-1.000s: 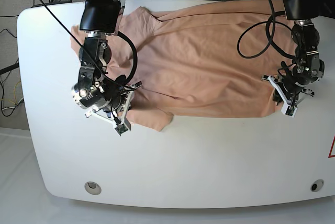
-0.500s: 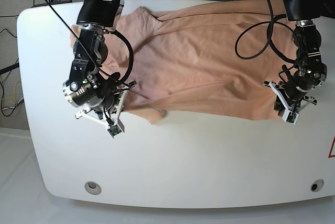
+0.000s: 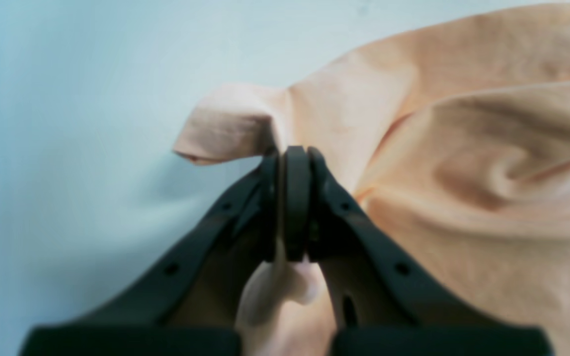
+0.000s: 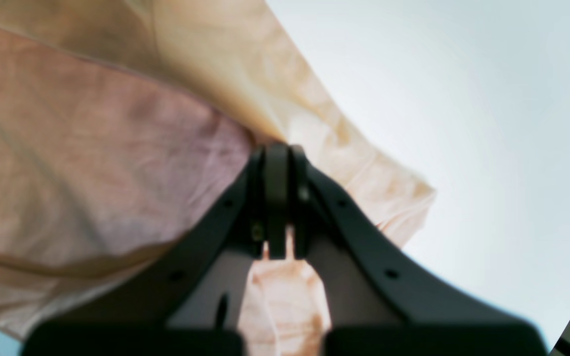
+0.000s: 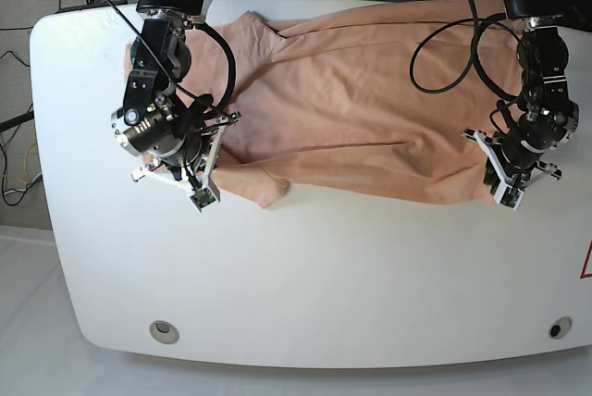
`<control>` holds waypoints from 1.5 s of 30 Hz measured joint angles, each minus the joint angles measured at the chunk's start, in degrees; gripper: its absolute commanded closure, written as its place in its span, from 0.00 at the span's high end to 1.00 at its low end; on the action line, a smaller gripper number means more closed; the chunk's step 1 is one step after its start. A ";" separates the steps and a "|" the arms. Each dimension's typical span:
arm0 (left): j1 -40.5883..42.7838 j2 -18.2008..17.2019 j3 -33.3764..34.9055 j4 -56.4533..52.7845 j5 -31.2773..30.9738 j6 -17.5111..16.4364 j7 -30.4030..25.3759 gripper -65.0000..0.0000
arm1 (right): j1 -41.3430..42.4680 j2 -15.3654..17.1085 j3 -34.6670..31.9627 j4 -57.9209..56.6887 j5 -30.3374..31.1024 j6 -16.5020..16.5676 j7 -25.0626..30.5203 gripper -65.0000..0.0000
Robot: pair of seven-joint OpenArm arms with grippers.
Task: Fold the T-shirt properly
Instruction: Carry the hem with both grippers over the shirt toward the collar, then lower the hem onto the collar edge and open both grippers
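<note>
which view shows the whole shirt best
Base view: the T-shirt shows nearly whole across the table. The left wrist and right wrist views show only pinched edges at each shut gripper.

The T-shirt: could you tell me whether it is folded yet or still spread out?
Mostly spread: the T-shirt covers the back part of the table, its near edge pinched by both grippers.

Wrinkled peach T-shirt (image 5: 351, 100), near edge lifted
</note>
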 measured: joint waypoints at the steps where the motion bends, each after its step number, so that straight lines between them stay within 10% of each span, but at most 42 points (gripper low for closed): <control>1: 0.42 0.00 0.00 0.33 -0.11 0.00 -0.02 0.00 | -0.50 0.00 0.02 0.50 -0.02 0.00 -0.02 0.00; 45: 7.72 -6.69 -2.80 0.96 -0.68 -2.32 -0.55 0.00 | -9.70 6.78 0.35 4.11 0.81 0.24 -2.80 0.00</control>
